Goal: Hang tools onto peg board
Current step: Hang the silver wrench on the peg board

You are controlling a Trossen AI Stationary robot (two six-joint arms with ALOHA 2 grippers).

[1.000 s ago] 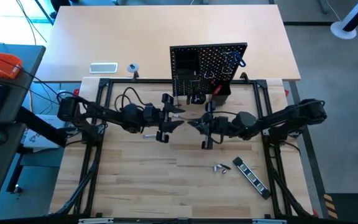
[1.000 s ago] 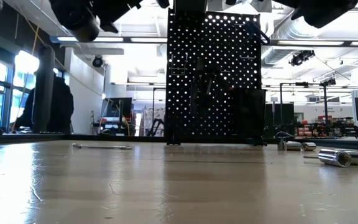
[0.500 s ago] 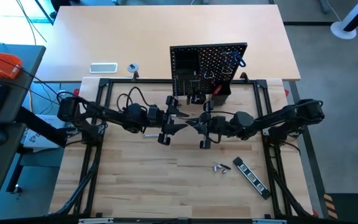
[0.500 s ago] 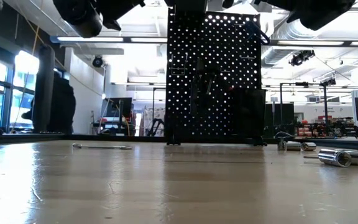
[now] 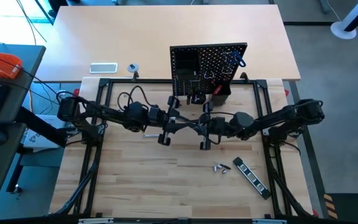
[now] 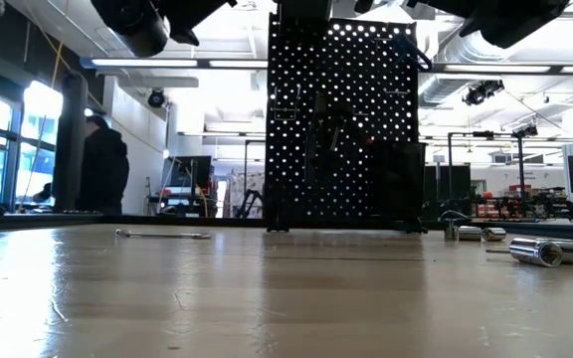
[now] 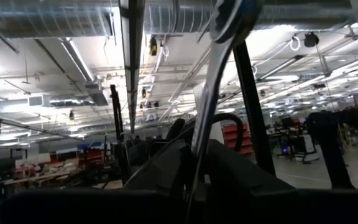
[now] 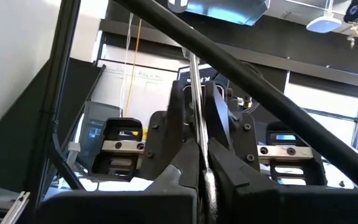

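Silver wrench [image 7: 219,93] | right gripper [image 5: 197,124] jaws pinching it | left gripper [image 5: 180,122] advanced since earlier, jaws narrowed onto it

At the centre of the frame you have the left gripper [image 5: 180,122] and right gripper [image 5: 197,126] meeting tip to tip, just below the peg board [image 5: 209,70]. A wrench [image 5: 150,134] lies below the left arm. Lower right, you see several small sockets [image 5: 219,167] beside a black striped bar [image 5: 252,177]. Upper left sit a white flat rectangle [image 5: 103,68] and tape roll [image 5: 133,68].
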